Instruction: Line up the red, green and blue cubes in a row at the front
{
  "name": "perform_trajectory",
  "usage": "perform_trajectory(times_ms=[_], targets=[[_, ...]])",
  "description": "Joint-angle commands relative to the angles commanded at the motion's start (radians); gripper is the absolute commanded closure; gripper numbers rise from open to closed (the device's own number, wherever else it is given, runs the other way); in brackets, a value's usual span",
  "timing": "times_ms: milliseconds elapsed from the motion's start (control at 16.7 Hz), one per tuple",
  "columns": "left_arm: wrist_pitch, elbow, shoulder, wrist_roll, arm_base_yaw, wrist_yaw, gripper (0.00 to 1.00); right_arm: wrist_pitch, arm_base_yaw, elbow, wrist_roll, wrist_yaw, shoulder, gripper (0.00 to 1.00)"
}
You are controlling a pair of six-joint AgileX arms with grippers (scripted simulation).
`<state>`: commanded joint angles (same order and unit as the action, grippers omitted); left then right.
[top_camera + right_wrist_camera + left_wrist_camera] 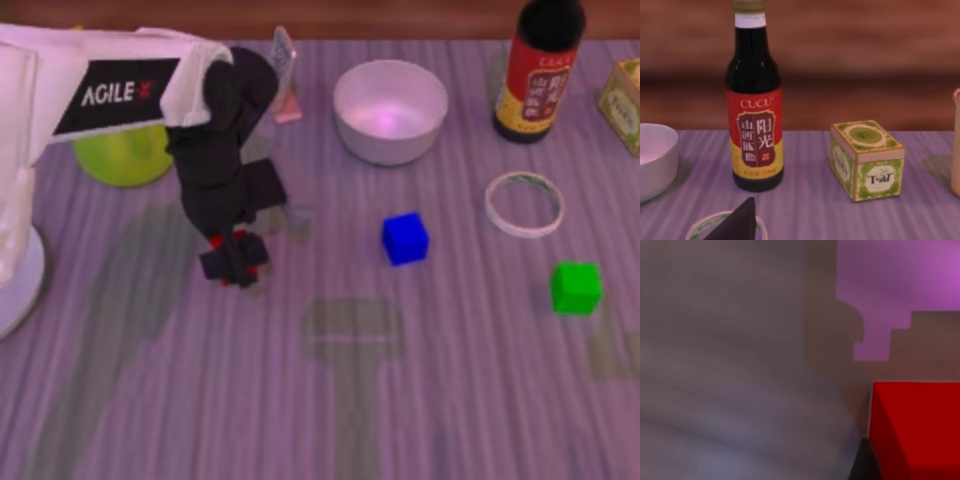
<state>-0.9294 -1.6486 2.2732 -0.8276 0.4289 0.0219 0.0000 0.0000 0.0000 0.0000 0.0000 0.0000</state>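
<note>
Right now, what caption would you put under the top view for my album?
Left gripper down on the red cube; blue cube and green cube wait to its right.

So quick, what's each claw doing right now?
Left gripper: down over the red cube; grip cannot be told.
Right gripper: not visible from above; state cannot be told.

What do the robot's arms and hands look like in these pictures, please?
The left arm has a white shell with a black panel lettered AGILE in white, a black wrist, and a black left hand. Of the right hand, only a dark finger tip shows.
</note>
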Motion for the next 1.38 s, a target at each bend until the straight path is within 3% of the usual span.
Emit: perform_trajectory(times_ms=[480,840,1380], targets=[[-0.220,-0.147,-0.066,0.001,-0.017,-0.001,1.00,0.000,0.000,0.000,0.000,0.000,0.000,0.00],[-0.233,-0.156,-0.075,0.000,-0.011,-0.001,1.00,0.000,0.000,0.000,0.000,0.000,0.000,0.00],[-0.157,0.244,-0.389,-0.076,0.162,-0.005,1.00,0.000,0.000,0.000,0.000,0.000,0.000,0.00]])
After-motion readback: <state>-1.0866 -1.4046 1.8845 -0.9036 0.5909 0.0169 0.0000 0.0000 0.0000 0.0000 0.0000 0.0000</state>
